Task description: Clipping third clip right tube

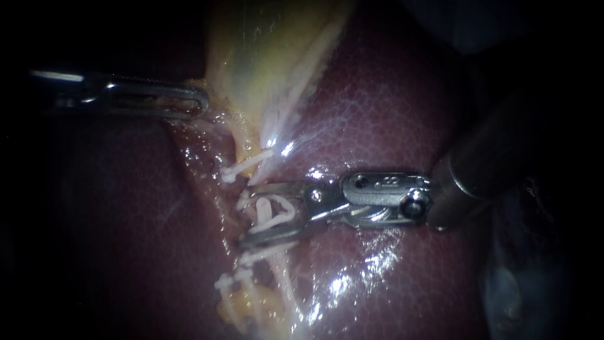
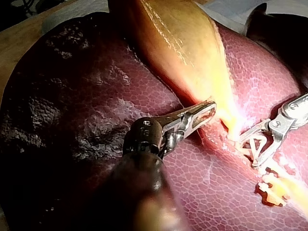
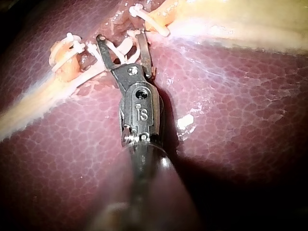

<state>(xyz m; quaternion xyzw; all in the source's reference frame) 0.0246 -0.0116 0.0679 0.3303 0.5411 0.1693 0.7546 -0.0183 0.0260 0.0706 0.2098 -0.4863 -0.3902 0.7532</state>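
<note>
At tube [image 3: 72, 84] on liver [image 1: 390, 113]: R instrument [image 1: 248, 215] jaws spread, gripping white clip [image 1: 274, 213] astride tube, btwn set clips [image 1: 238, 170]. L instrument [image 2: 211, 108] jaws seemingly pinch gallbladder [image 2: 178, 43] edge.

The left instrument [image 1: 201, 102] was clamped on the gallbladder's [image 1: 264, 56] edge; the right instrument [image 1: 247, 215] was held just below it (jaws spread, gripping a clip [image 1: 277, 211]).
</note>
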